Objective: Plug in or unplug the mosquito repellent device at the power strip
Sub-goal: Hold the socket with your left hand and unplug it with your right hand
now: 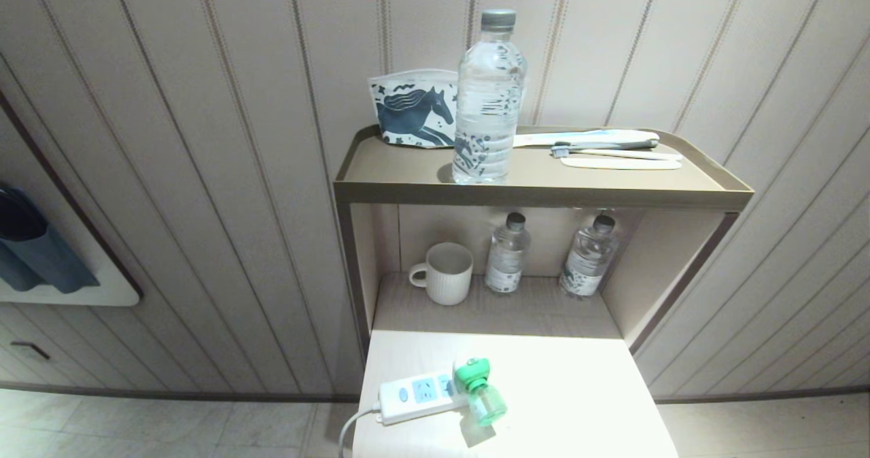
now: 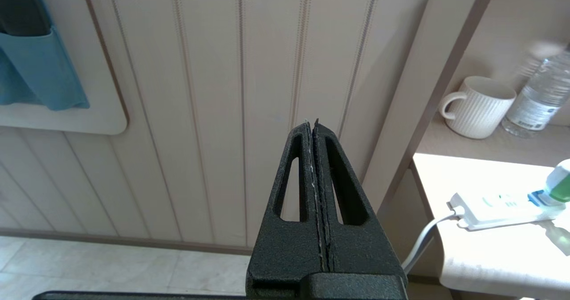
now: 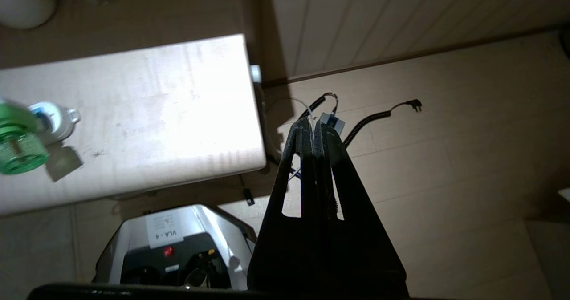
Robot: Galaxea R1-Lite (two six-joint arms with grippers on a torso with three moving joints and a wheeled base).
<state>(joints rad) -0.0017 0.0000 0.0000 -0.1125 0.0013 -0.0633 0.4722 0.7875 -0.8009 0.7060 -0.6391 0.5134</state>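
We find the small mosquito repellent device, green-capped with a translucent green liquid bottle, seated at the far end of the flat white power strip with light-blue socket panels, near the front edge of the pale surface. In the head view the strip lies at about 9 o'clock from the device, its white cord dropping off the left edge.

We judge the plugging step done, or an unplugging not yet begun. If it is to be unplugged, the next move calls for a hand to open, reach over the surface and close around the green cap.

Our right hand hangs off the surface's side above the floor, fingers pressed together and empty. Our left hand sits parked beside the surface, fingers likewise together, holding nothing.
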